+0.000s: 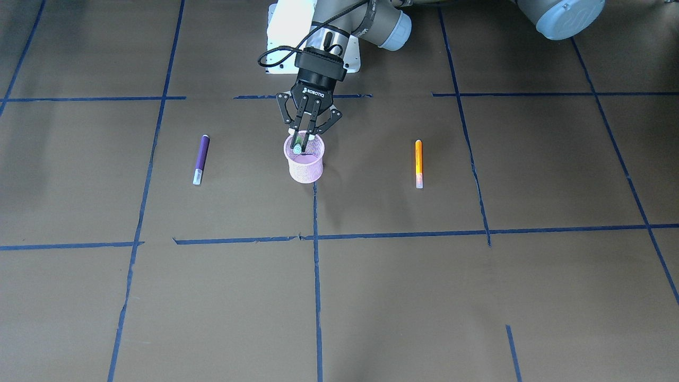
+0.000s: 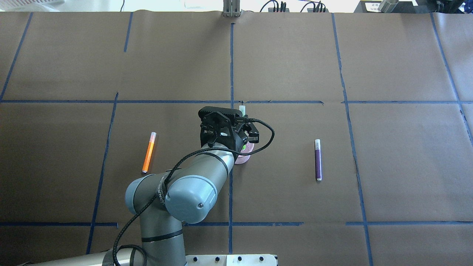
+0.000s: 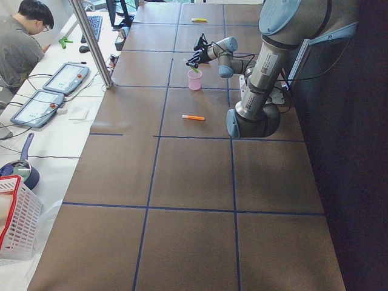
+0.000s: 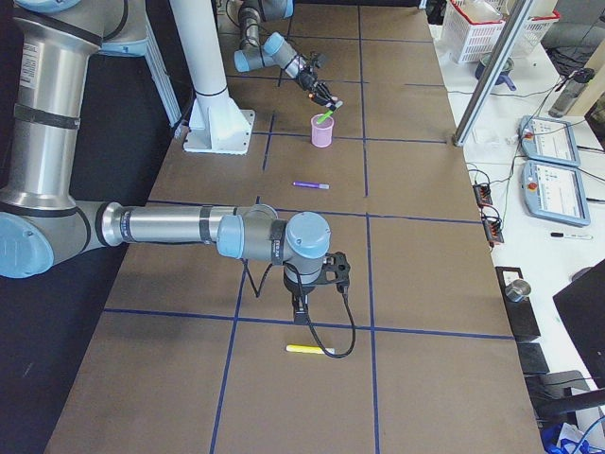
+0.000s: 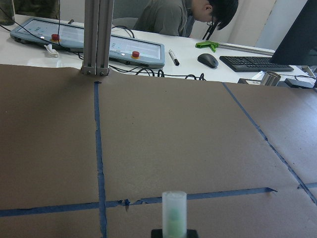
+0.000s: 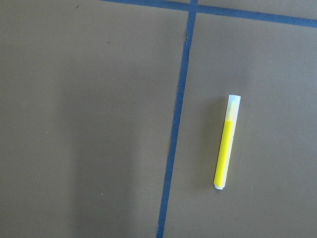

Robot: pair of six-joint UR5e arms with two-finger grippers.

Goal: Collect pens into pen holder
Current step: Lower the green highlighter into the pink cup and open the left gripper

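The left gripper [image 1: 305, 139] is hanging over the pen holder [image 1: 306, 167] and its fingers are opening to release the green pen [image 1: 298, 146]. The pen is leaning, not upright: its pale cap end is pointing up and toward the operators' edge of the bench [image 1: 403, 297], and its lower end is reaching down at the mouth of the holder. How deep it is going in, I cannot tell. The wrist camera of this arm is showing only the pale cap [image 5: 174, 213] sticking out in front of it.

The pen holder is standing upright about halfway between the two ends of the bench, somewhat nearer to the robot's edge than to the operators' edge.

The orange pen [image 1: 418, 163] is lying flat toward the bench end on the robot's left, well apart from the holder. The purple pen [image 1: 201, 158] is lying flat on the other side, toward the right end.

The right gripper [image 4: 319, 276] is pointing down above the bench, close to its right end. Whether it is open or closed I cannot tell. A yellow pen [image 6: 224, 148] is lying flat near it, just beside a blue tape line [image 6: 174, 129].
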